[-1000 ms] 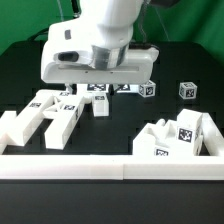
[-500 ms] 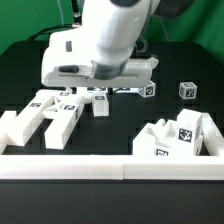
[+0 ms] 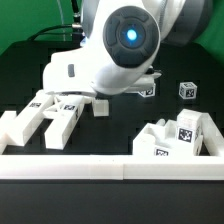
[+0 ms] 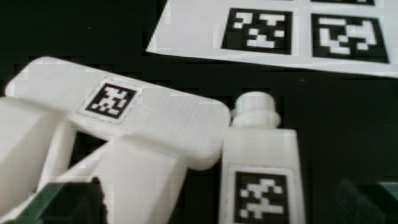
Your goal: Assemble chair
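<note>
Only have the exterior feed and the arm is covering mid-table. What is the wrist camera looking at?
Observer: A white slab piece lying flat, with one tag on its upward face.
Operator: Anything next to it?
Observer: A bar piece lies close alongside it. It has a rounded peg at one end and a tag facing up.
Operator: Is the marker board in shot?
Observer: Yes, the marker board lies just beyond both pieces, with two of its tags showing.
</note>
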`<state>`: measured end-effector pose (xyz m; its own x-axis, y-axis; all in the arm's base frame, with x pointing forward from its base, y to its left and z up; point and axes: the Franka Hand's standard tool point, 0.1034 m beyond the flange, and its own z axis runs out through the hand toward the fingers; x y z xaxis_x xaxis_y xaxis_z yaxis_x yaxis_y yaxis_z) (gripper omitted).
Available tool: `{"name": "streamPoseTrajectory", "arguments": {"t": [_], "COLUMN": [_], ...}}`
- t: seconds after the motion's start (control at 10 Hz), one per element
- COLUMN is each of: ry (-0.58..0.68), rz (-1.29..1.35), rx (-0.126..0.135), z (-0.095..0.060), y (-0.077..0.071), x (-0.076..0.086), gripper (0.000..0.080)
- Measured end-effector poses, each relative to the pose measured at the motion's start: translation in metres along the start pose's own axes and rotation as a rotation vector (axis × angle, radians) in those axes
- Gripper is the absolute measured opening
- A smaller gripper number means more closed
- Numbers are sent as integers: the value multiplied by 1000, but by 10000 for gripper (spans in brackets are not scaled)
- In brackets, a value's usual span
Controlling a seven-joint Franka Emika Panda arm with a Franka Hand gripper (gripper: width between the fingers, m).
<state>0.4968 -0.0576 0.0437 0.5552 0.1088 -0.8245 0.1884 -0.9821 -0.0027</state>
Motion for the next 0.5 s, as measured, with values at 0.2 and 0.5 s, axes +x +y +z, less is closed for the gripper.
{"name": "streamPoseTrajectory", "arguments": {"t": [0.2,0.5], "ry": [3,8], "rz": [2,-18], "rx": [-1,-7], "z": [1,-2], "y": [1,-10], "x": [1,4], "gripper": [648,648]}}
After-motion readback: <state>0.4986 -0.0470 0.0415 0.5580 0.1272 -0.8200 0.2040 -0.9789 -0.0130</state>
